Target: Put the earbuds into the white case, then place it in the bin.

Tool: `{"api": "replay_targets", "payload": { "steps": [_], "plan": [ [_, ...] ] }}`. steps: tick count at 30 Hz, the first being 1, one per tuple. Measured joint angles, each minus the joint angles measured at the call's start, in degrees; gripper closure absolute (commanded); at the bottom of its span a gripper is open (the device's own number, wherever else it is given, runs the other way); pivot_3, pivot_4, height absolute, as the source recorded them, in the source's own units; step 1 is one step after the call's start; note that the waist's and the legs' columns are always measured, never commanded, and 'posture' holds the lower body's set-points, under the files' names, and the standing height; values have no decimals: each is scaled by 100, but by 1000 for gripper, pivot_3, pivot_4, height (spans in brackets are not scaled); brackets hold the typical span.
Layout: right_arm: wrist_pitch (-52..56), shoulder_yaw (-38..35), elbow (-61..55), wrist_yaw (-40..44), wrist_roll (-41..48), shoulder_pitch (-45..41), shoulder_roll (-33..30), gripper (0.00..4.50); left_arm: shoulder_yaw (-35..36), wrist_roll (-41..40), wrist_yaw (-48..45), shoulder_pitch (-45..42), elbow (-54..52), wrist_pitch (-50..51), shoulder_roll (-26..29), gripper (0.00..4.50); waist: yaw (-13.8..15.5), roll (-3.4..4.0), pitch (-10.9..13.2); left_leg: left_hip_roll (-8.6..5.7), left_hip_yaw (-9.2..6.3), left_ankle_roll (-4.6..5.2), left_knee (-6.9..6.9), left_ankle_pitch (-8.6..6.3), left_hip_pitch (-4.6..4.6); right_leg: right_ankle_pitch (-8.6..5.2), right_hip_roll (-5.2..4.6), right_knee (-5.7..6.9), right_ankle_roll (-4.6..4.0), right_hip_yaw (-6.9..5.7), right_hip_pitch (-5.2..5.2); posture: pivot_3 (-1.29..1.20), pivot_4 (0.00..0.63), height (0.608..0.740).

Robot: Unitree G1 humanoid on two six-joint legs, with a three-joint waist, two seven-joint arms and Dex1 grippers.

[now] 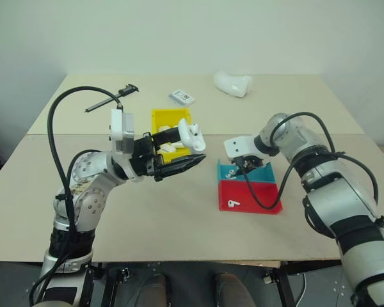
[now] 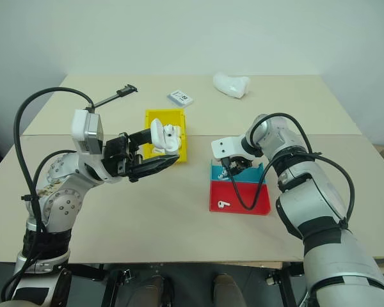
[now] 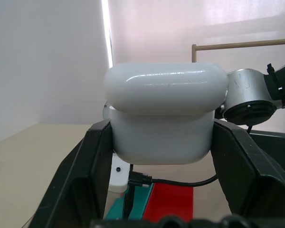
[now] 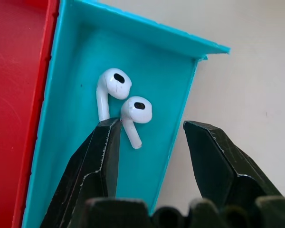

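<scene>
With the left gripper (image 1: 179, 150) clamped on the white case (image 1: 191, 135) mid-frame and the right gripper (image 4: 152, 137) open over two earbuds (image 4: 126, 102) in the blue tray (image 4: 76, 61), its jaws straddling the wall may pinch plastic instead.

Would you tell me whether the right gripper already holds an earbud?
No: the right gripper stands open above two earbuds lying in the blue tray.

Even, bright light falls from above; soft shadows lie on the tabletop (image 1: 179, 211), and glare streaks the close, slightly blurred case (image 3: 166, 116).
</scene>
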Motion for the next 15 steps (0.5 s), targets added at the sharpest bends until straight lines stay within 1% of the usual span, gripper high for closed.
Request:
{"api": "replay_targets", "payload": {
  "steps": [15],
  "plan": [
    [-188,-57,-2,17,-39,39,72,1939,0,-3,10,67,-4,1,62,1719,-1,0,0,0,1,-1,0,0,0,0,0,0,0,0,0,0,150,740]
  ]
}}
